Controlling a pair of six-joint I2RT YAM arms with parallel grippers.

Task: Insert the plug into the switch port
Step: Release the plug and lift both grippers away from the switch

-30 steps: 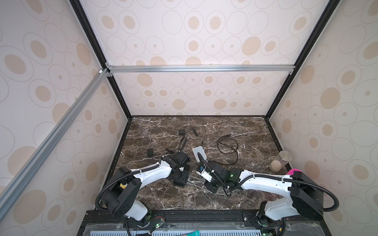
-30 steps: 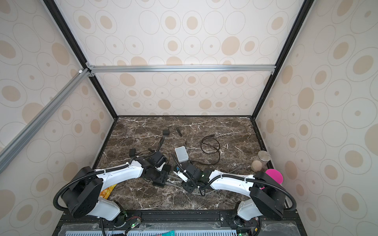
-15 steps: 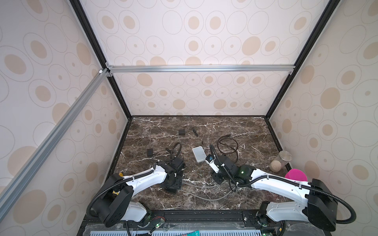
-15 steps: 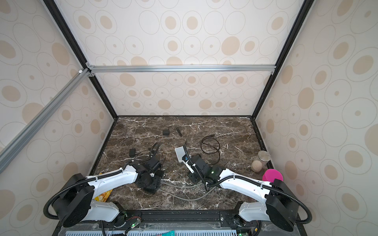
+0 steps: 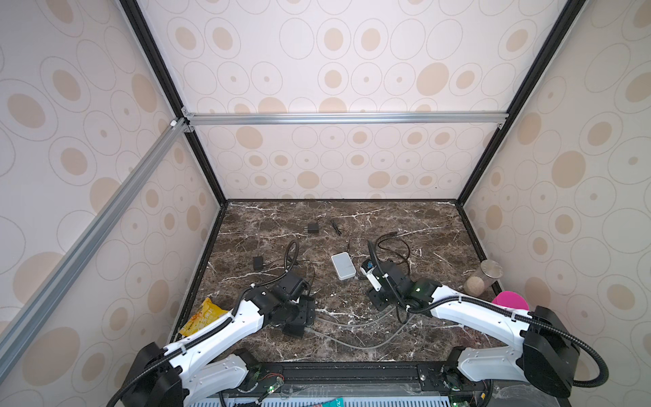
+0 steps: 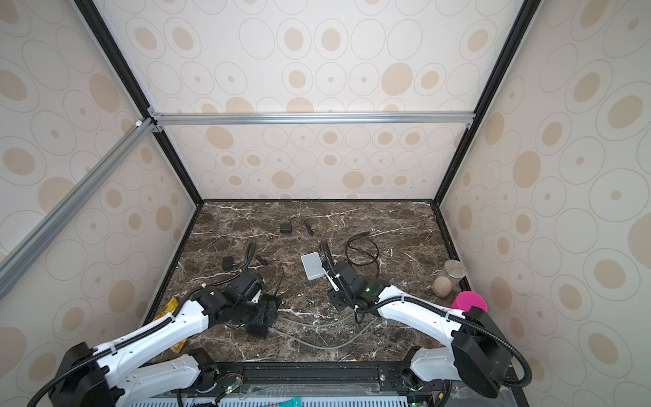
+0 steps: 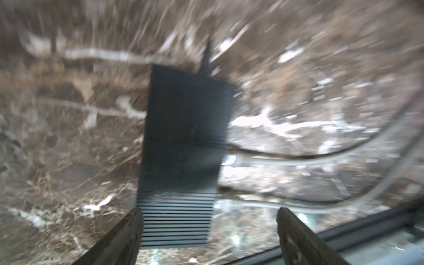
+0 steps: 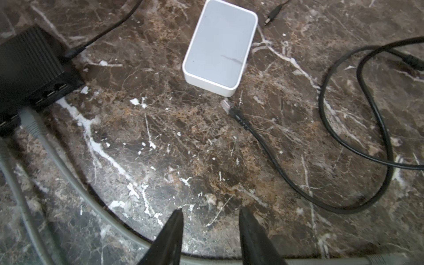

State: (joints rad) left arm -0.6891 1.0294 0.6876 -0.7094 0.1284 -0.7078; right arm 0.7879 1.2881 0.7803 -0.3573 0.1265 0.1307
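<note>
We note left gripper (image 7: pixel 209 210) jaws wide apart, clamping nothing. Black ribbed switch box (image 7: pixel 183 142) lies on brown marble tabletop (image 7: pixel 57 149) just ahead. Grey-booted cable plug (image 8: pixel 31 124) meets switch port face; full seating we cannot tell. Right gripper (image 8: pixel 211 211) jaws parted, empty, near white rectangular box (image 8: pixel 220 46).

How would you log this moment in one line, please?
left gripper: open over black switch | right gripper: open, empty | grey plug: appears seated in switch port
</note>
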